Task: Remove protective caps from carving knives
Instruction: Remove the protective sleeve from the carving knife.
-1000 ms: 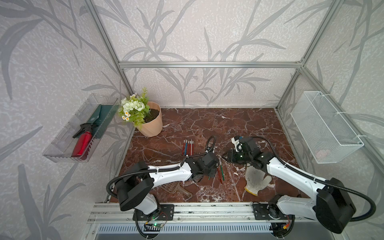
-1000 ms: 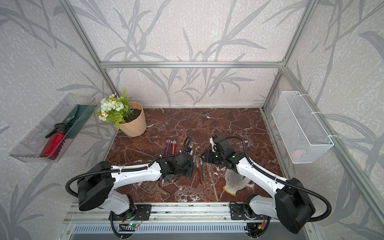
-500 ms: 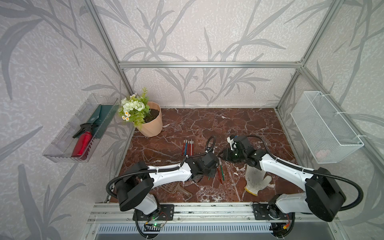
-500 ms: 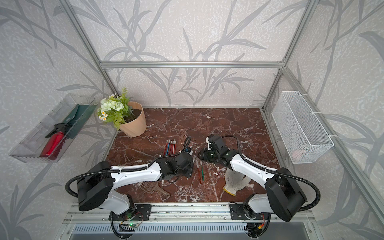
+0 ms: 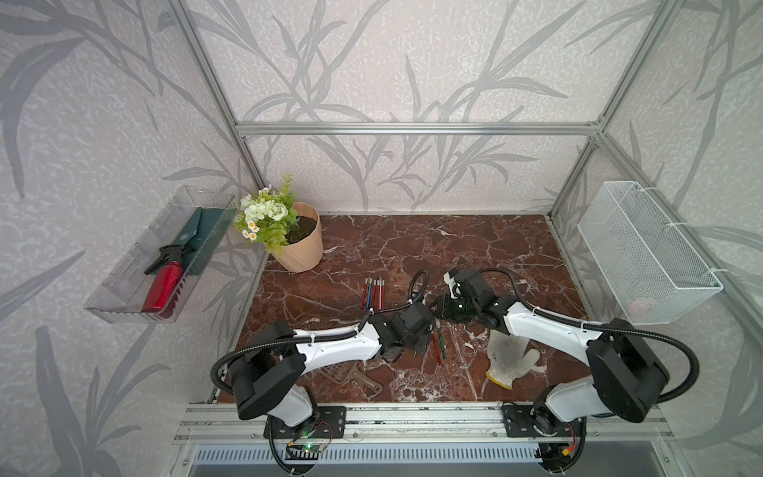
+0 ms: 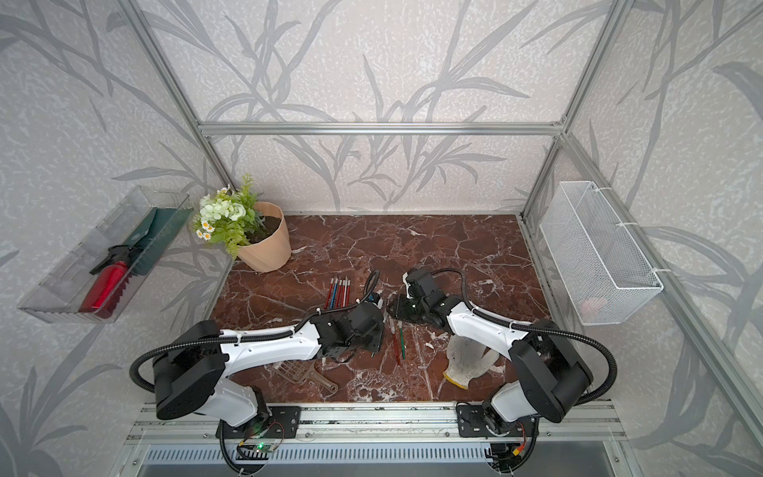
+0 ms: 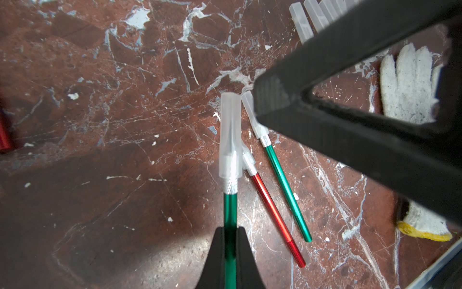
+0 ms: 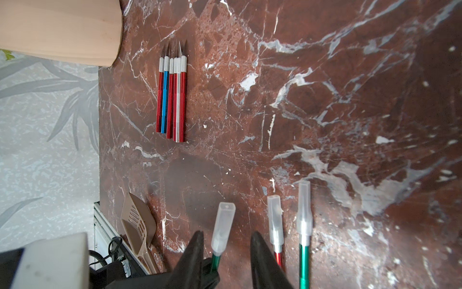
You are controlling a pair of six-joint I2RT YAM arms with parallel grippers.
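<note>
Left wrist view: the left gripper (image 7: 230, 229) pinches the handle of a green carving knife (image 7: 230, 210), held above the marble table (image 7: 100, 100), with its translucent cap (image 7: 230, 135) on the blade. Right wrist view shows the right gripper (image 8: 226, 236) spread, one finger on each side of that cap, seemingly clear of it, though the angle is poor. Below lie a capped red knife (image 7: 275, 220) and a second green knife (image 7: 287, 192). A row of uncapped knives (image 8: 172, 97) lies near the flowerpot (image 8: 60, 27), and loose caps (image 7: 303, 22) lie side by side
</note>
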